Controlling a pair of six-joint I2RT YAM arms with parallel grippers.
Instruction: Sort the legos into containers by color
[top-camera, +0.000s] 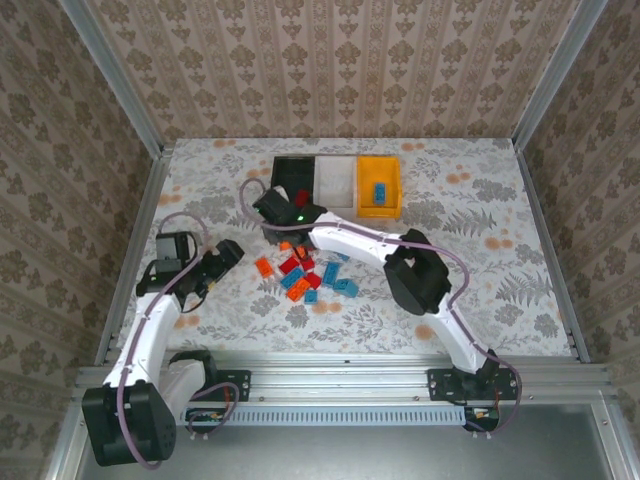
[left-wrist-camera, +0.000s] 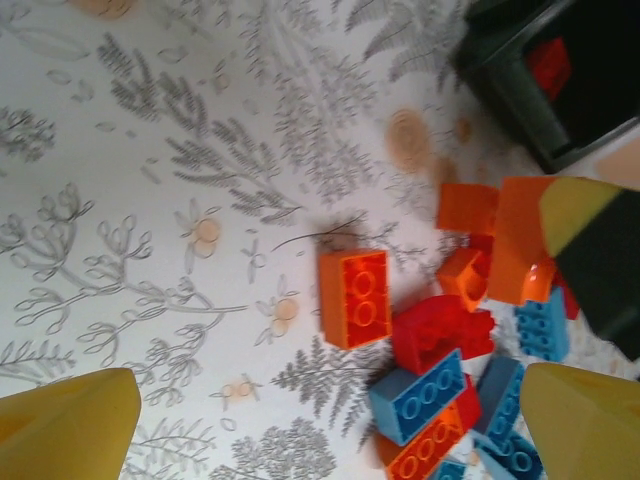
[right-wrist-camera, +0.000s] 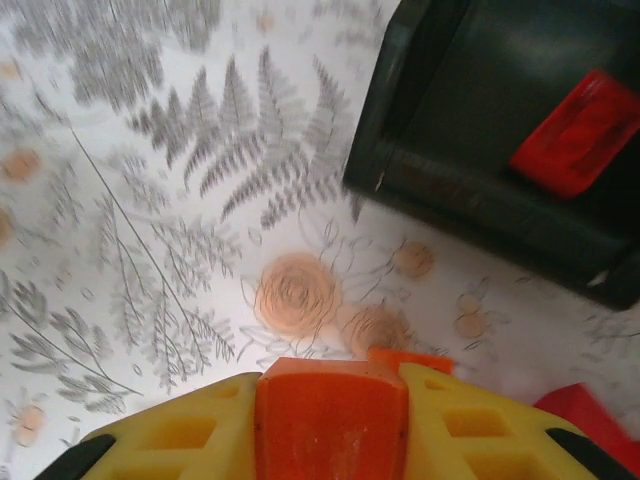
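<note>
My right arm (top-camera: 420, 275) reaches up from its base, bends at a high elbow, and runs its forearm leftward over the pile of legos (top-camera: 305, 275). The wrist ends just in front of the black bin (top-camera: 285, 170), near its left corner. On the right wrist camera, the right claw (right-wrist-camera: 330, 440) is narrowed on an orange brick (right-wrist-camera: 328, 400), pinched between the yellow fingers (right-wrist-camera: 470, 430) above the bare tabletop (right-wrist-camera: 150, 250). The black bin sits just ahead and to the right, with a red brick (right-wrist-camera: 575, 130) inside.

My left arm (top-camera: 150, 325) is folded, with its claw pointing right toward the pile. The left claw (left-wrist-camera: 330, 420) is spread wide and holds nothing. It hangs to the left of a lone orange brick (left-wrist-camera: 355, 297) beside the heap of red, blue and orange pieces.

The white bin (top-camera: 335, 180) stands between the black one and the orange-yellow bin (top-camera: 365, 190), which has a blue brick (top-camera: 381, 190) in it.
</note>
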